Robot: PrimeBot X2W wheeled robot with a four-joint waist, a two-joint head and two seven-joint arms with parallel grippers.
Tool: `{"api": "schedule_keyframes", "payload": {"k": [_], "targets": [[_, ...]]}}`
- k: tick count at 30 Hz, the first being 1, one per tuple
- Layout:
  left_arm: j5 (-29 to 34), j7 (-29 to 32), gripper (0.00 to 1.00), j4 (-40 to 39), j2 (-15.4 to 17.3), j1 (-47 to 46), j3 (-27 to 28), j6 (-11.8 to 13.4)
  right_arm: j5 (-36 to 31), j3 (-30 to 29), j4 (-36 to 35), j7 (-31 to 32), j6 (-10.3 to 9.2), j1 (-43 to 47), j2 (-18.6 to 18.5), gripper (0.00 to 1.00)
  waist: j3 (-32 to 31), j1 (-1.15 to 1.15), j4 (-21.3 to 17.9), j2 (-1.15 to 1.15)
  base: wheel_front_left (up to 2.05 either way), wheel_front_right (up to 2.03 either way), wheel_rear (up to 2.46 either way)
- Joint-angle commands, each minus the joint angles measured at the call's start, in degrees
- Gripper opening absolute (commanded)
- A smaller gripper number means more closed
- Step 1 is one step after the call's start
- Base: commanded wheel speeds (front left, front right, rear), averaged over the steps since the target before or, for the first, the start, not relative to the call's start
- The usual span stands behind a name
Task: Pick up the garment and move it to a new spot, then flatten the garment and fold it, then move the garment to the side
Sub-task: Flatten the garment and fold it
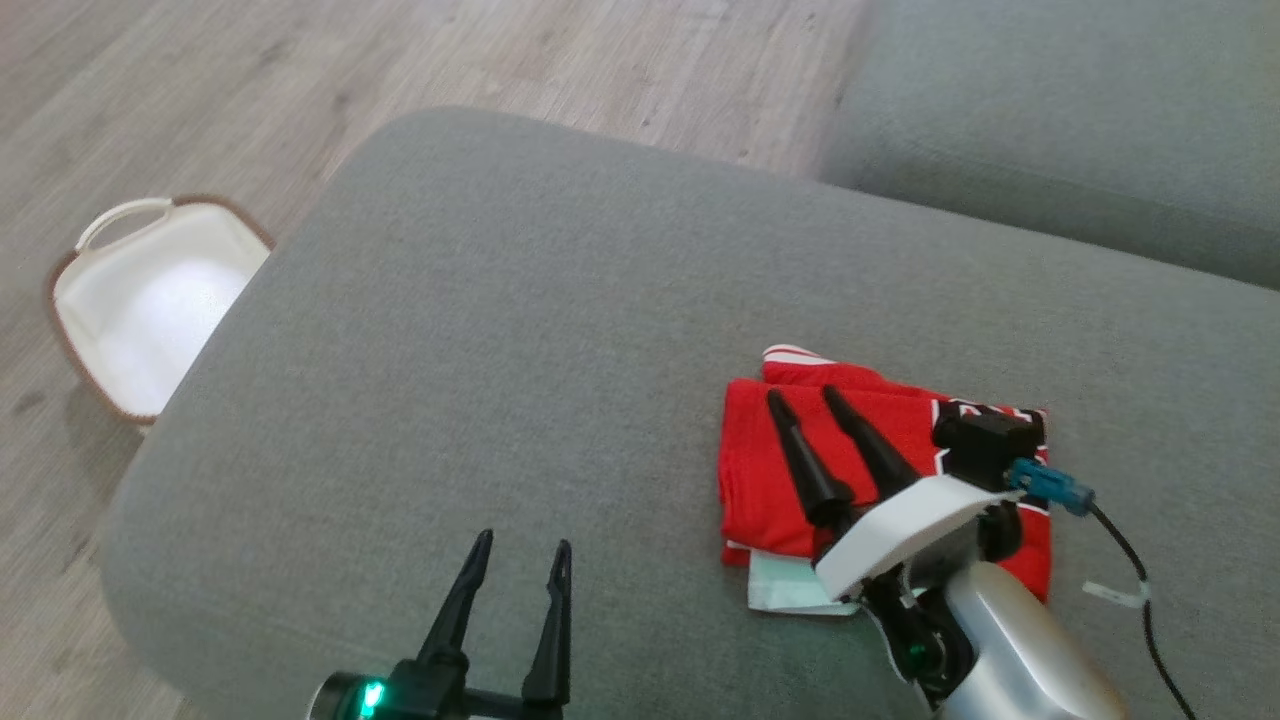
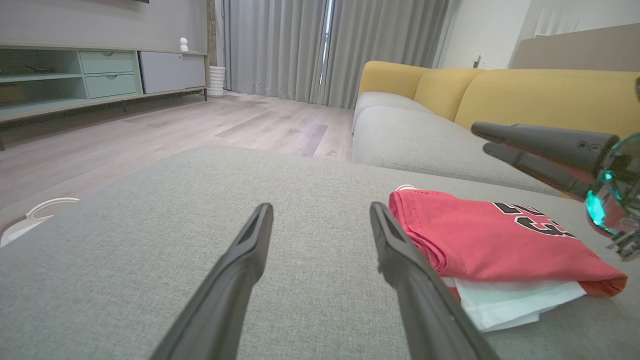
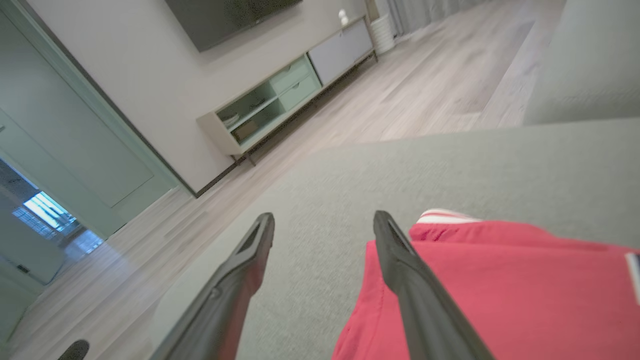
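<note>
The garment (image 1: 760,470) is a red jersey with black and white lettering, folded into a compact rectangle on the right part of the grey ottoman (image 1: 500,350). A pale layer (image 1: 790,585) sticks out under its near edge. My right gripper (image 1: 802,395) hovers over the garment's left half, open, holding nothing. In the right wrist view the right gripper (image 3: 324,216) has one finger over the red garment (image 3: 500,300) and one over bare cushion. My left gripper (image 1: 524,542) stands open over bare cushion to the left of the garment (image 2: 500,240).
A white-lined basket (image 1: 150,300) sits on the wood floor past the ottoman's left edge. A grey sofa seat (image 1: 1050,120) lies beyond at the upper right. A black cable (image 1: 1130,560) trails from the right wrist.
</note>
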Motion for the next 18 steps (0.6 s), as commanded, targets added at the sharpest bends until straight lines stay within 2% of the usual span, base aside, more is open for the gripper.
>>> {"api": "schedule_keyframes", "payload": {"k": [1, 8, 14, 18], "targets": [[0.04, -0.55, 1.00, -1.58, -0.75, -0.66, 2.10, 0.31, -1.05, 0.37, -1.19, -2.02, 0.39, -2.80, 0.49, 1.00, -1.22, 0.00, -1.24, 0.00, 0.00, 0.00, 0.00], [-0.66, -0.55, 1.00, -2.86, -0.76, 1.19, 5.06, 1.60, -8.27, -6.91, -0.42, -10.72, 0.39, 0.43, -0.70, 1.00, -3.75, 0.00, -6.66, 0.00, 0.00, 0.00, 0.00], [-0.42, -0.55, 1.00, -5.39, -0.76, 2.36, 7.85, 3.69, -12.71, -12.59, -2.90, -12.57, 0.39, 7.06, -4.97, 1.00, -5.42, 0.00, -11.71, 0.00, 0.00, 0.00, 0.00], [-0.35, -0.55, 1.00, -6.50, -0.76, 3.73, 8.95, 4.76, -17.64, -16.42, -7.36, -12.64, 0.39, 13.57, -6.26, 1.00, -6.28, 0.00, -13.99, 0.00, 0.00, 0.00, 0.00]]}}
